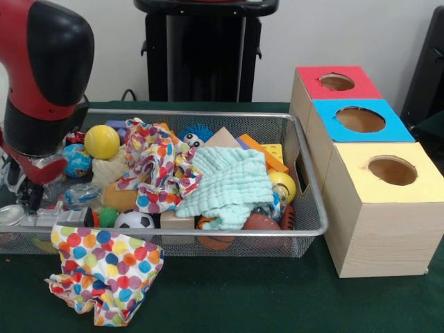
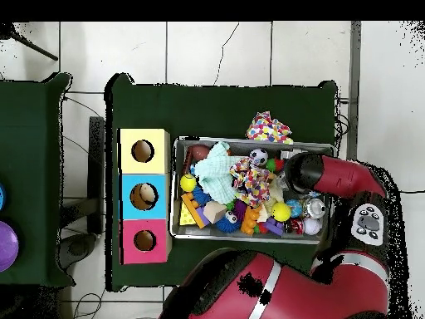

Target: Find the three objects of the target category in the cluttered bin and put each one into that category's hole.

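Observation:
A wire bin [image 1: 309, 232] holds a heap of toys and cloths. A polka-dot cloth [image 1: 156, 166] and a mint green cloth [image 1: 232, 184] lie on top in the middle. A second polka-dot cloth [image 1: 104, 274] hangs over the bin's front rim onto the green table; from above the same cloth [image 2: 268, 129] lies just outside the bin [image 2: 177, 191]. My gripper [image 1: 28, 198] is low at the bin's left end, among small toys. The arm [image 2: 319, 174] hides it from above.
Three wooden boxes with round holes stand beside the bin: red top [image 1: 336, 82], blue top [image 1: 359, 119], yellow top [image 1: 392, 170]. In the bin lie a yellow ball [image 1: 102, 141], a soccer ball [image 1: 134, 220], a brown football [image 1: 260, 223] and blocks.

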Controlling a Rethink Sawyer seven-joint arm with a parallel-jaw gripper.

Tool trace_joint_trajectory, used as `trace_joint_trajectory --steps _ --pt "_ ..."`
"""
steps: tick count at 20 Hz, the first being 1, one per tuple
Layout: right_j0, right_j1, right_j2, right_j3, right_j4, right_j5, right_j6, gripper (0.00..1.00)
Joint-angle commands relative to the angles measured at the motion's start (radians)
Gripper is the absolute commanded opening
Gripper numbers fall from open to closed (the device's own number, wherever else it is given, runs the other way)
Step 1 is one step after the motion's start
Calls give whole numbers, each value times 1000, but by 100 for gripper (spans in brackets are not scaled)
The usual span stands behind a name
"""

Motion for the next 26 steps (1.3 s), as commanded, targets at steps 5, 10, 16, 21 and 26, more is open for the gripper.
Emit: trace_joint_trajectory --steps 5,10,16,21,26 --pt "-11 -40 59 73 4 91 4 100" --pt "-37 -177 109 160 11 94 -86 100" --pt "-116 -272 214 247 32 126 -183 100" --pt "-151 -334 267 284 26 161 -202 100" --pt "-180 -350 318 300 17 134 -189 100"
